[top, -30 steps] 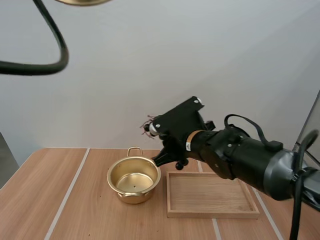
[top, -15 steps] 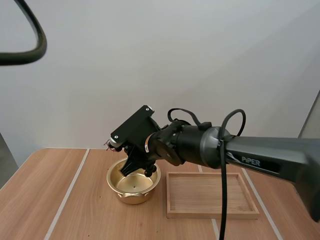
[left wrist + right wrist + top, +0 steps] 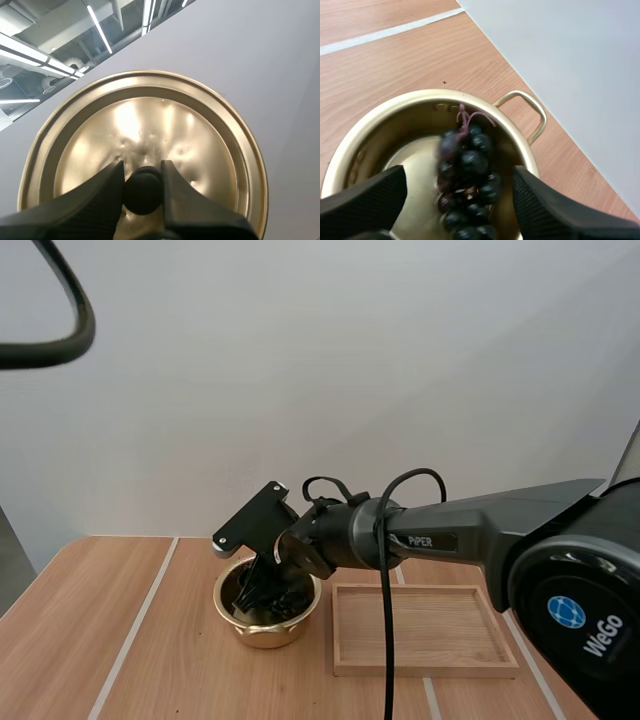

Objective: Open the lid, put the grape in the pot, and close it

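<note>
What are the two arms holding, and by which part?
Left gripper pinches the lid by its black knob. Right gripper is open; grapes lie loose in the pot.

I see soft, even light from above, bright glare patches on the gold lid (image 3: 200,150) and faint shadow under the pot (image 3: 265,635).

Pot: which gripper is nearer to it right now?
Right. The right gripper hangs open at the mouth of the pot, the grapes between its fingers. The left gripper pinches the lid by its knob, held away from the pot.
</note>
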Robot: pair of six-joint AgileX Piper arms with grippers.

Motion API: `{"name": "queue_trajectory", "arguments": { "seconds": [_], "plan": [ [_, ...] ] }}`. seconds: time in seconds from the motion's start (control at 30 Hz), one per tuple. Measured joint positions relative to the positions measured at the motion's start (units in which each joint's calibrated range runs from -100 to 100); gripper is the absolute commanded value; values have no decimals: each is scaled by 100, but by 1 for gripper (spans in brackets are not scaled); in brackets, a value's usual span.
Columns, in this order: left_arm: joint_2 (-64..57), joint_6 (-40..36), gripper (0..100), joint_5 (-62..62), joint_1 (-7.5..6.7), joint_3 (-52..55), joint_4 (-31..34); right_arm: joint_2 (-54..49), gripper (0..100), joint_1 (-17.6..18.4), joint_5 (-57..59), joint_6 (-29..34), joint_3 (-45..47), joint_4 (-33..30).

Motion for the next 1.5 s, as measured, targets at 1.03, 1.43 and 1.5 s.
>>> {"name": "queue_trajectory", "arguments": {
  "seconds": [1.03,1.43,1.5],
  "plan": [
    [0,-39,0,0,0,0,42,-1493,100,-76,1889,27,223,382],
    [0,-115,0,0,0,0,142,-480,100,-76,1072,27,223,-151],
    [0,-115,0,0,0,0,196,-235,100,-76,958,27,223,-248]
  ]
}}
